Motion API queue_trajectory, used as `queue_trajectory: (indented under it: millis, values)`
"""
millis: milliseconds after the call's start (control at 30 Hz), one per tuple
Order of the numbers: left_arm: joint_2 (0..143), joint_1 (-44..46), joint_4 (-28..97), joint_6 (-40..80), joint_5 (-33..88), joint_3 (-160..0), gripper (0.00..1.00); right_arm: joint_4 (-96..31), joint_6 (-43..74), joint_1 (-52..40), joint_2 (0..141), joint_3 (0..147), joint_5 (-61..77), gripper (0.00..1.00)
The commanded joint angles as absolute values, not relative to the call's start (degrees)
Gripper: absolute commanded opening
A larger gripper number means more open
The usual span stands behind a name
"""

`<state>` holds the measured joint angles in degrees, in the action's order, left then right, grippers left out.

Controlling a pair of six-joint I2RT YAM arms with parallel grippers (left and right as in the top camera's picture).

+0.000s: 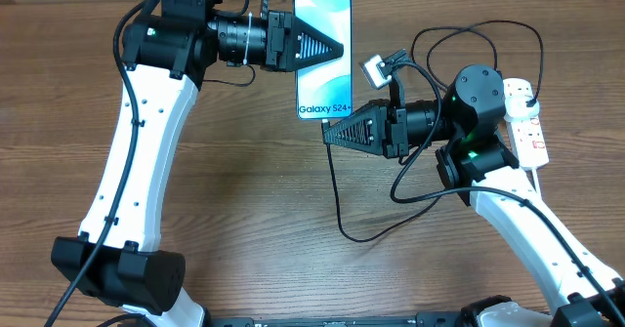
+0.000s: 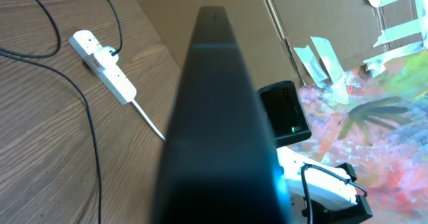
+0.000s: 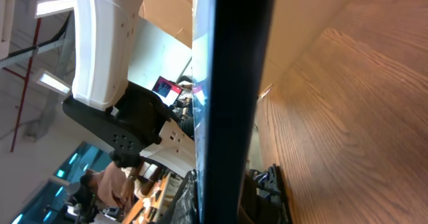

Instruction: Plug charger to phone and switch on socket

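Phone [image 1: 322, 83] is held up above the wooden table [image 1: 244, 220] by the left gripper, top centre in the overhead view. Screen is up and lit light blue, with the "Galaxy S24+" text near its lower end.

Left gripper [image 1: 342, 47] reaches in from the left over the upper half of the phone. Fingers are closed on the phone. Left wrist view shows a blurred dark finger [image 2: 214, 117].

Right gripper [image 1: 327, 132] points left, tip just below the phone's bottom edge. Fingers are closed too.

Charger [image 1: 333, 185] cable comes out from under that tip and hangs down. It curls right, goes back up behind the right arm and loops over towards the socket. Can't tell whether the connector is seated in the phone or whether the right fingers pinch the cable; the tip hides it.

Socket [image 1: 527, 132] sits at the right edge, white with red marks, partly under the right arm and well apart from the phone. Left wrist view shows its white cord [image 2: 148, 122] leaving one end, with the black cable going into the strip. Switch position not readable.
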<state>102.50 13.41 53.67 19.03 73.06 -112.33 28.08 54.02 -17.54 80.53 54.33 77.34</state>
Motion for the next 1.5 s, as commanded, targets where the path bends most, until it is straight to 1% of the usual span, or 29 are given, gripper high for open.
queue_trajectory:
  millis: [0,167,300,733,900,1000,1033,1067,1100,1133,1167,1267,1300,1333,1367,1467]
  values:
    - [101.6,16.6,58.6,18.0,75.9,-111.7,0.05,30.1,54.2,-16.6,80.4,56.6,59.4,0.04]
    - [101.6,16.6,59.6,17.9,76.1,-111.7,0.04,30.2,54.7,-16.6,80.4,56.6,57.3,0.04]
    - [101.6,16.6,59.9,16.2,76.1,-111.7,0.04,30.7,58.7,-16.6,80.4,56.6,55.0,0.04]
    - [101.6,17.0,60.1,16.2,76.1,-111.7,0.04,31.5,58.7,-16.6,80.4,56.6,44.8,0.04]
    - [101.6,17.0,60.1,16.2,76.1,-111.7,0.04,31.4,58.7,-16.1,80.4,56.6,44.7,0.04]
    - [101.6,17.0,60.1,16.3,76.1,-111.7,0.04,31.2,58.7,-15.1,80.4,56.6,45.5,0.06]
    - [101.6,17.0,60.1,16.3,76.1,-111.7,0.04,31.2,58.7,-14.7,80.4,56.6,45.9,0.09]
    - [101.6,17.0,60.1,16.2,76.0,-111.7,0.04,31.2,58.7,-14.2,80.4,56.6,46.6,0.18]
    - [101.6,17.0,60.1,16.2,75.9,-111.7,0.04,31.2,58.7,-13.9,80.4,56.6,47.4,0.3]
    - [101.6,17.0,60.0,16.2,75.8,-111.7,0.04,31.2,58.6,-13.4,80.4,56.6,49.0,0.47]
    - [101.6,17.0,60.0,16.3,75.6,-111.7,0.04,31.2,58.2,-13.1,80.4,56.6,51.1,0.6]
    - [101.6,17.0,60.0,16.3,73.5,-111.7,0.04,31.2,54.5,-12.6,80.4,56.6,58.9,0.85]
    - [101.6,17.0,60.0,16.3,73.2,-111.7,0.04,31.1,53.8,-12.6,80.4,56.6,60.3,0.89]
    - [101.6,17.0,60.0,16.3,72.3,-111.7,0.04,30.0,51.4,-12.6,80.4,56.6,65.5,0.96]
    - [101.6,17.0,59.9,16.3,71.6,-111.7,0.04,29.2,50.2,-12.6,80.4,56.6,67.8,1.0]
    - [101.6,16.9,59.9,16.3,69.2,-111.7,0.04,24.4,46.8,-12.6,80.4,56.6,72.1,1.0]
